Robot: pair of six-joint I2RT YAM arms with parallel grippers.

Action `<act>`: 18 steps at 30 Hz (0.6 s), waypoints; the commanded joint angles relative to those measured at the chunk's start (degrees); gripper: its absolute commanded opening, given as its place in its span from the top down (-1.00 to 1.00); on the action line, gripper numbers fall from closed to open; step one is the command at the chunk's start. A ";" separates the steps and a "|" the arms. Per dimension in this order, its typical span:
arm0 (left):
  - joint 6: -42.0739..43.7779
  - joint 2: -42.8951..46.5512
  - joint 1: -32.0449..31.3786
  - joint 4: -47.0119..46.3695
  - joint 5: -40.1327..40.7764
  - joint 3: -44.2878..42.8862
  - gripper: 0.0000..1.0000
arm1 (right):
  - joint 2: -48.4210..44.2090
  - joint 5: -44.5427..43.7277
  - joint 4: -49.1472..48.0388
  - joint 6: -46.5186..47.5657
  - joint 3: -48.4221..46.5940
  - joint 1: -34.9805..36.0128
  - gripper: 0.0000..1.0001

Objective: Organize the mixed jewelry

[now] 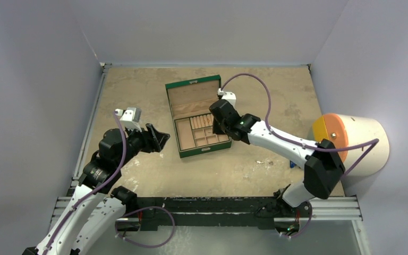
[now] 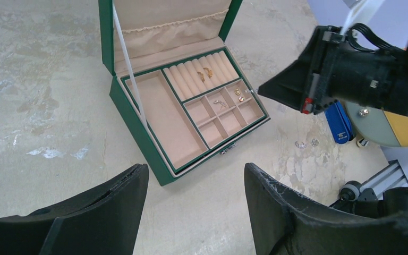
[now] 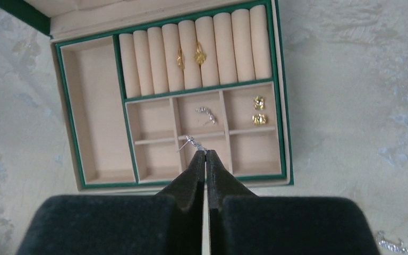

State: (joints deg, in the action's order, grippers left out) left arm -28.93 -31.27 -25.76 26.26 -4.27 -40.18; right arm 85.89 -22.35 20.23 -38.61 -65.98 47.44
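Nothing is legible; white print on the blue tool (image 2: 340,123) is too small.
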 commanded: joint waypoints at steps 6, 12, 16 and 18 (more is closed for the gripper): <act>-0.25 0.00 0.45 -1.29 0.76 -1.06 -0.32 | 8.82 3.36 -6.39 3.25 -5.67 -2.22 1.00; -0.25 -0.17 0.45 -1.30 1.02 -1.04 -0.32 | 12.17 5.51 -6.78 3.37 -7.11 -2.95 1.00; -0.25 -0.41 0.45 -1.30 1.10 -1.08 -0.32 | 12.96 5.91 -7.15 3.18 -6.65 -2.92 0.93; -0.25 -0.52 0.45 -1.26 1.13 -1.07 -0.32 | 13.16 5.83 -7.30 2.96 -6.41 -2.98 0.79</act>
State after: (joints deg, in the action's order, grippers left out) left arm -28.93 -31.55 -25.76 26.28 -3.95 -40.18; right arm 99.33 -16.93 15.00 -35.97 -70.39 44.60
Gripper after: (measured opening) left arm 0.658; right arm 0.060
